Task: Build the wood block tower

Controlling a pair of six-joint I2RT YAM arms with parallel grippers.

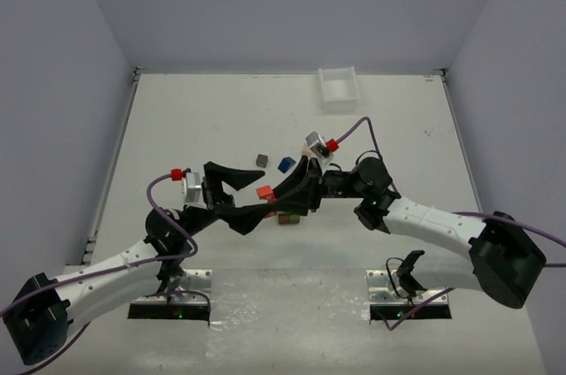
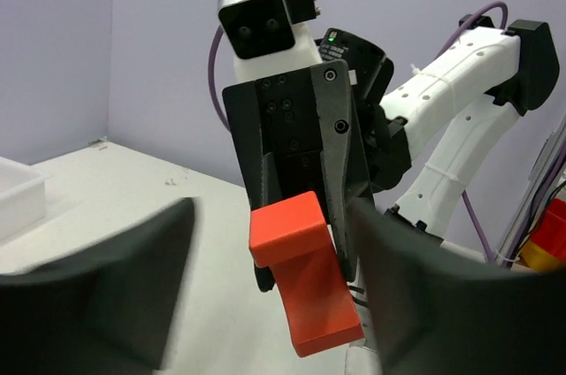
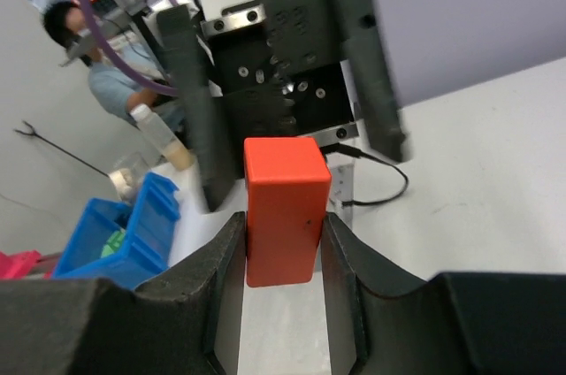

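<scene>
A red-orange wood block hangs in the air between my two grippers, which face each other over the table. My right gripper is shut on it, a finger pressed to each side. In the left wrist view the same block juts toward the camera from the right gripper's fingers. My left gripper stands open, its fingers wide on either side of the block and apart from it. From above, the block sits where the left gripper and the right gripper meet.
Loose blocks lie on the table: a grey-brown one, a blue one, and a green and brown pair partly under the right gripper. A white tray stands at the far edge.
</scene>
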